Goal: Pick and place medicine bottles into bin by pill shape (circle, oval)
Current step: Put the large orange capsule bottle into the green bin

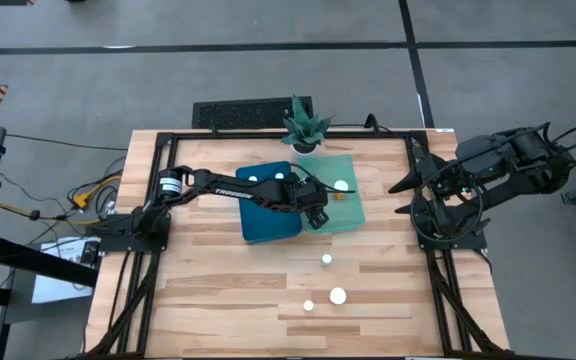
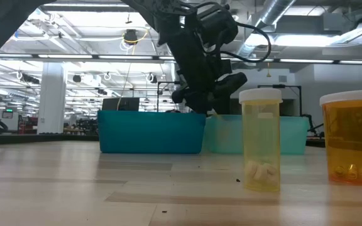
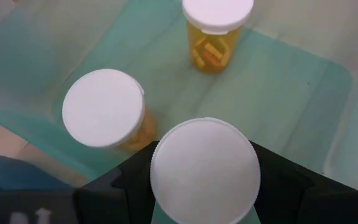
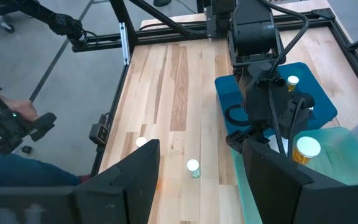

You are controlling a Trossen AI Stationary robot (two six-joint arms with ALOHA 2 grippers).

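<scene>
My left gripper (image 1: 318,212) reaches over the pale teal bin (image 1: 353,215) and is shut on an amber medicine bottle with a wide white cap (image 3: 205,171). Two more bottles stand on the teal bin's floor, one close by (image 3: 103,107) and one farther off (image 3: 217,12). The dark blue bin (image 1: 263,220) beside it holds two white-capped bottles (image 1: 253,178). Three bottles stand on the table nearer the front edge (image 1: 326,259), (image 1: 338,295), (image 1: 308,305). My right gripper (image 1: 405,197) waits open at the table's right edge. My left gripper has the bottle between its two fingers (image 3: 278,180), one on each side, just below the white cap (image 3: 205,149), which hides the place of contact. The fingers come from above, pointing down. The bottle stays upright inside the teal bin; whether its base rests on the floor, I cannot tell.
A potted green plant (image 1: 305,128) stands at the far edge behind the bins. A black frame (image 1: 418,170) runs along the table's sides. Bare wood lies on the near left of the table. A person's hand shows beyond the table in the right wrist view (image 4: 17,112).
</scene>
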